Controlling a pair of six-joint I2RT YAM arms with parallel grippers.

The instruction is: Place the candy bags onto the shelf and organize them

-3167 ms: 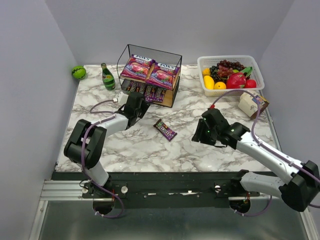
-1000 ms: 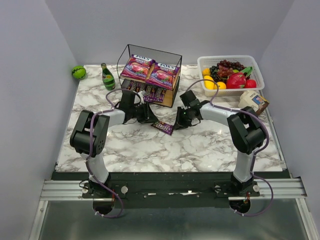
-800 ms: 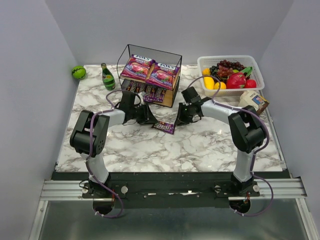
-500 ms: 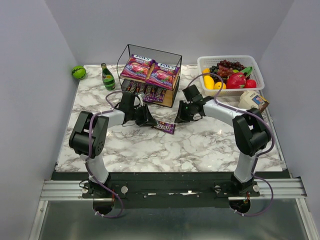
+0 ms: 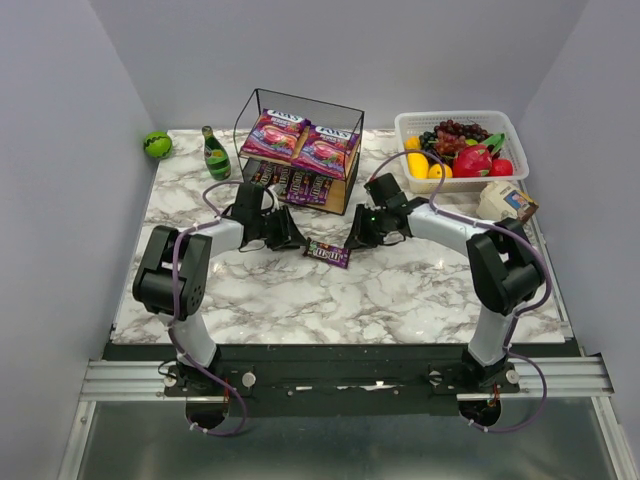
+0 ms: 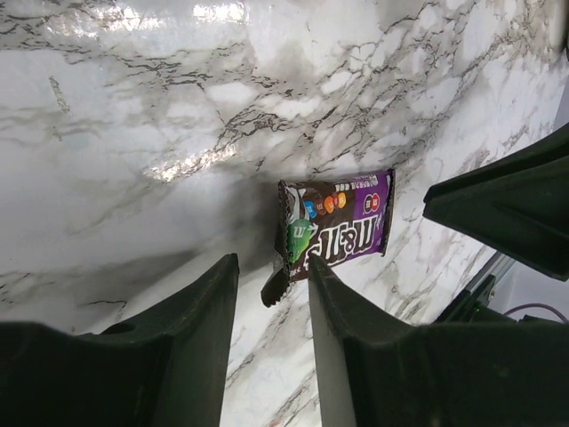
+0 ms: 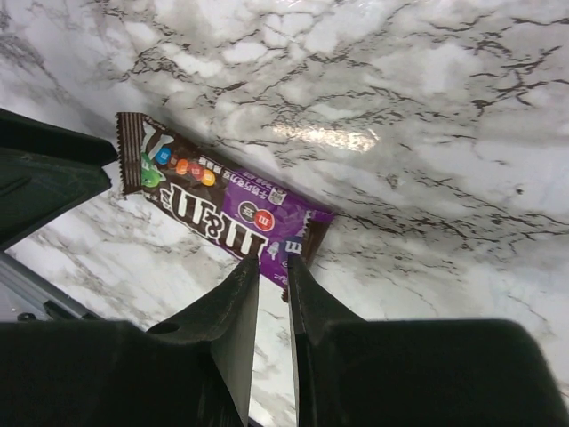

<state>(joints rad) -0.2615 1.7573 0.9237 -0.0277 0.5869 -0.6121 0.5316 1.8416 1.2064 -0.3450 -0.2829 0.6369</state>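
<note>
Though nearly stocked, short one M&M's packet (image 5: 328,254).

Lying flat on the marble desk (image 5: 400,290) just in front of the shelf (image 5: 342,198), flanked end to end by two sets of jaws. At one crimped end, left jaws parted, straddling the corner without clamping it; at the other, right jaws drawn to a narrow slit, pinching or only touching, cannot tell. Reads "m&m's" in white on brown and purple, a green figure and coloured candies printed alongside; finer print too small. Farther back, done already: a row of like dark packets (image 5: 295,183) on the lower board, two pink-purple candy bags (image 5: 275,133) side by side on the upper one, white headings too small to read. Left to do, seemingly: lift the stray packet and slot it into the lower row.
</note>
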